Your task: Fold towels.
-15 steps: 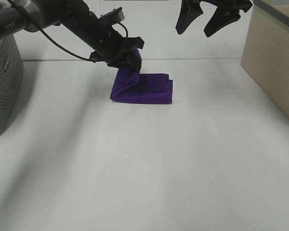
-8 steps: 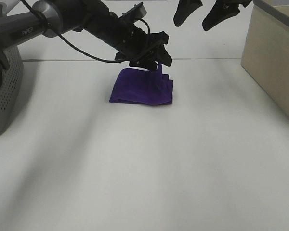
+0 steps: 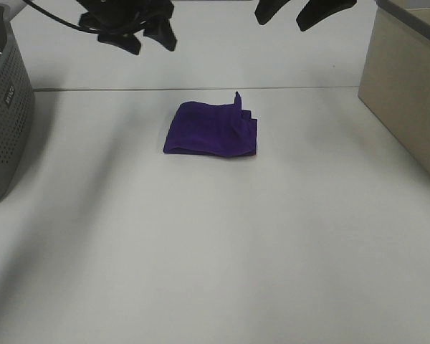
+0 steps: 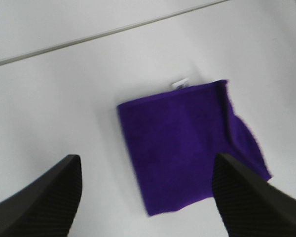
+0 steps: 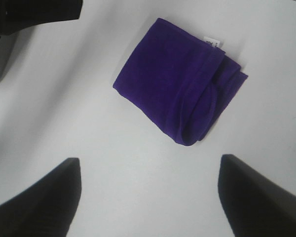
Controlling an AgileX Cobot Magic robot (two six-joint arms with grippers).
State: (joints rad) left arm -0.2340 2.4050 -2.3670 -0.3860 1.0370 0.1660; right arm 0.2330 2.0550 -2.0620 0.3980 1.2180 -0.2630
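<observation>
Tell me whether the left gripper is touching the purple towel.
Apart. In the exterior high view the left gripper hangs open well above the towel, with bare wall and table between them.
</observation>
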